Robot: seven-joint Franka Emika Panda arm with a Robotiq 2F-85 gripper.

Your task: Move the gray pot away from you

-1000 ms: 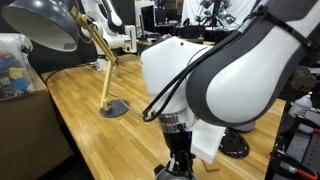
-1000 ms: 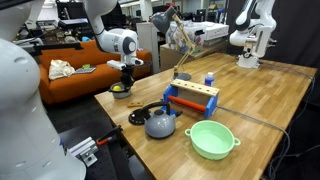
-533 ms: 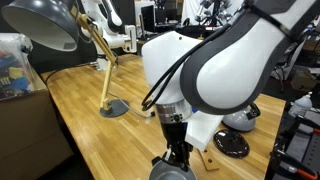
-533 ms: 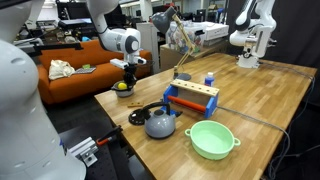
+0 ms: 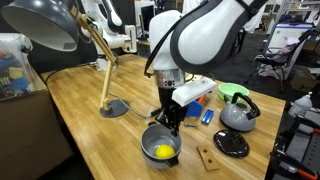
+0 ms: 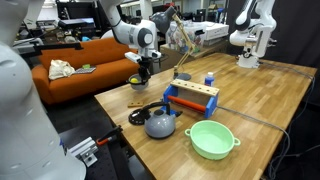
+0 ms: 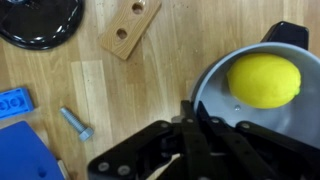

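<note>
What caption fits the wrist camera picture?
Gripper pinches the rim of the gray pot, lemon inside; wooden block, bolt and black disc lie nearby.

Gripper (image 6: 138, 72) low at the gray pot (image 6: 138, 86), near the wooden table (image 6: 250, 110) edge

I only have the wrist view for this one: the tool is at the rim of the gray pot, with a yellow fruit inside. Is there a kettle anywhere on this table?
Observer: Yes, a silver kettle stands next to the black disc, apart from the gray pot.
Operator: Anything beyond the kettle?
Observer: An empty green bowl sits on the kettle's far side from the pot.
Operator: And on the pot's other side?
Observer: A desk lamp stands on the wood there, not touching the pot.
</note>
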